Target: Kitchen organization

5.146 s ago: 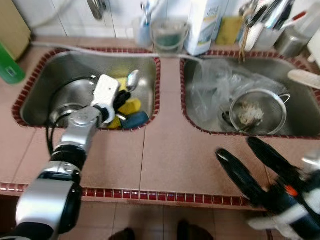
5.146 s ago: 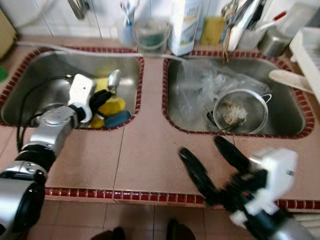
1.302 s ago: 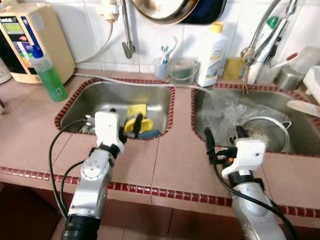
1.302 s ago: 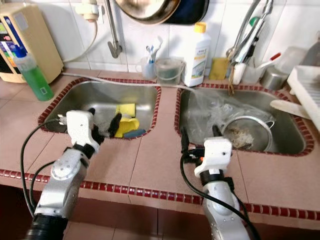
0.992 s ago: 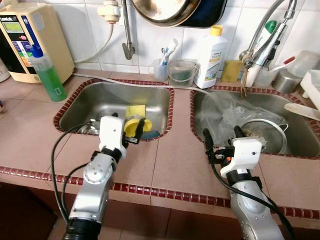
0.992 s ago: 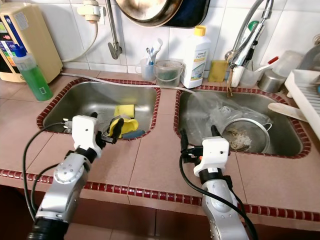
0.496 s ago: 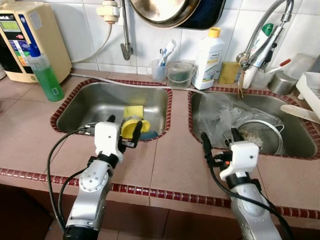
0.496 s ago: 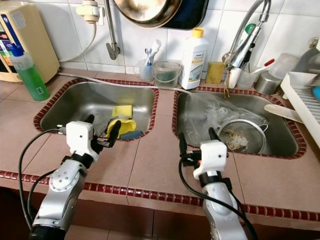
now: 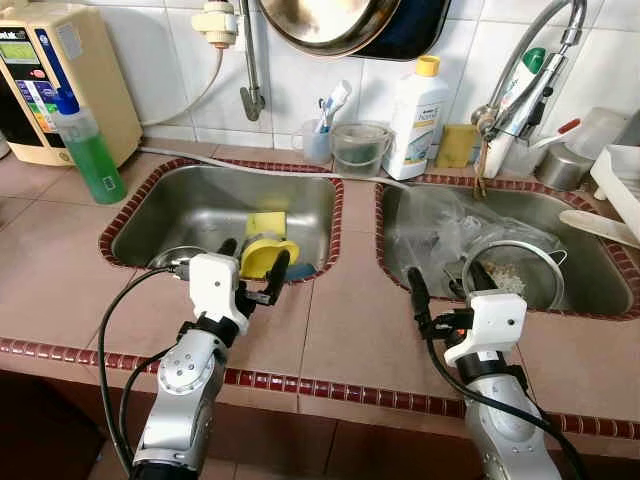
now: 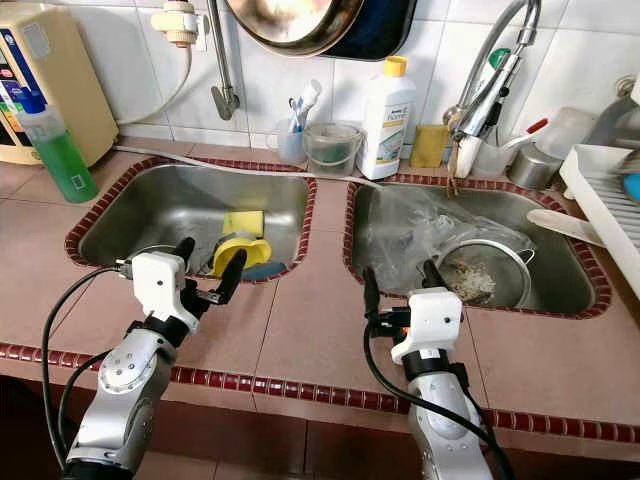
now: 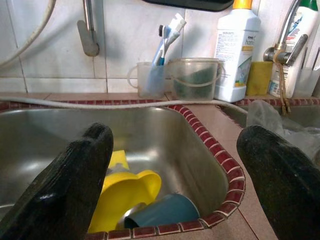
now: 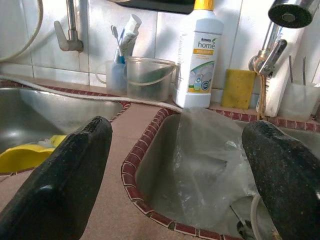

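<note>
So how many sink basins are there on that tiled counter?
2. The left steel basin holds a yellow plastic cup and sponge; the right steel basin holds a metal mesh strainer and clear plastic bag.

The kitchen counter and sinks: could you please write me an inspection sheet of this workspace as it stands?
Surface: pink tiled counter with red edge trim, two steel sinks.
Job's things: left sink holds a yellow cup, yellow sponge and blue cup; right sink holds a strainer with scraps and a plastic bag.
Clutter: detergent bottle, toothbrush cup, small bucket, green bottle.
Grippers: left gripper open at the left sink's near rim; right gripper open at the right sink's near rim; both hold nothing.
Cables: black cable along the left arm.
Surroundings: tiled wall, faucet, hanging pan.
</note>
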Controlling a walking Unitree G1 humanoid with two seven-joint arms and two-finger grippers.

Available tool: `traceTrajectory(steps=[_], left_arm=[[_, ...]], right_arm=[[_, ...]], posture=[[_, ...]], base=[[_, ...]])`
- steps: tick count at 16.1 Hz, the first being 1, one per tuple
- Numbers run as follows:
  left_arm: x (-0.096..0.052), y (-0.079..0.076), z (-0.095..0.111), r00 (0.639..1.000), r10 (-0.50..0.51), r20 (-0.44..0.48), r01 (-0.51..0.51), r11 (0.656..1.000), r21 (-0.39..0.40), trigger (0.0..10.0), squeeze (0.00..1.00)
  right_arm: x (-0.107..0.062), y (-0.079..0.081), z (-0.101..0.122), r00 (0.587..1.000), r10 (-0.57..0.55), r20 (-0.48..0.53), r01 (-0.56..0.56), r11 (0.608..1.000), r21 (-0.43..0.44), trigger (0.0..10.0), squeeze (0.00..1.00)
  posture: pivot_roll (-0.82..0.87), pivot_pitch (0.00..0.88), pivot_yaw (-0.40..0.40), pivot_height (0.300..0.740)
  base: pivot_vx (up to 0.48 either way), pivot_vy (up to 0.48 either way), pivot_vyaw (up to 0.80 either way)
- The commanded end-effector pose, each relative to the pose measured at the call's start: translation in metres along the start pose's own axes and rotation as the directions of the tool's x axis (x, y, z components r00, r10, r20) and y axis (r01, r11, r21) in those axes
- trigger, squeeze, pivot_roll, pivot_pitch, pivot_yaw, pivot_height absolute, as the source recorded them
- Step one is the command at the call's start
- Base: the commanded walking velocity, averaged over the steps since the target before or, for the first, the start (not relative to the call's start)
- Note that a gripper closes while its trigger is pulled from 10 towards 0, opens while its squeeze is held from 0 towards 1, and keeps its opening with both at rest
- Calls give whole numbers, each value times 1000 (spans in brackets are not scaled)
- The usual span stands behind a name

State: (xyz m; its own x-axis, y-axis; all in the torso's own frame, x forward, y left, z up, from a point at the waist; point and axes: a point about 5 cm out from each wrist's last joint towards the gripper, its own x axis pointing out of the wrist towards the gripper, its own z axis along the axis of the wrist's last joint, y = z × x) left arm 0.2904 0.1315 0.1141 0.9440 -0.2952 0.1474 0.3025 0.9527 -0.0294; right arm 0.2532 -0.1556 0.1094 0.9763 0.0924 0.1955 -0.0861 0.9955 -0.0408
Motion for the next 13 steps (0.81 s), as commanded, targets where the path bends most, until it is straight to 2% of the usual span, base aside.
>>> traceTrajectory(steps=[1, 11, 13], left_arm=[[0, -2, 0, 1000, -10, -6, 10, 1000, -4, 10000, 0], [0, -4, -1, 999, -23, -24, 23, 1000, -10, 10000, 0], [0, -4, -1, 999, -22, -25, 22, 1000, -10, 10000, 0]], right_arm=[[-1, -4, -4, 1000, -12, -16, 12, 1000, 2, 10000, 0], [-3, -4, -4, 1000, -7, -15, 7, 1000, 12, 10000, 0], [-3, -4, -4, 1000, -5, -16, 5, 1000, 10, 10000, 0]], posture=[[-56, 0, -4, 740], [-57, 0, -9, 740], [-56, 0, -10, 740]], base=[[0, 0, 0], [0, 0, 0], [-244, 0, 0]])
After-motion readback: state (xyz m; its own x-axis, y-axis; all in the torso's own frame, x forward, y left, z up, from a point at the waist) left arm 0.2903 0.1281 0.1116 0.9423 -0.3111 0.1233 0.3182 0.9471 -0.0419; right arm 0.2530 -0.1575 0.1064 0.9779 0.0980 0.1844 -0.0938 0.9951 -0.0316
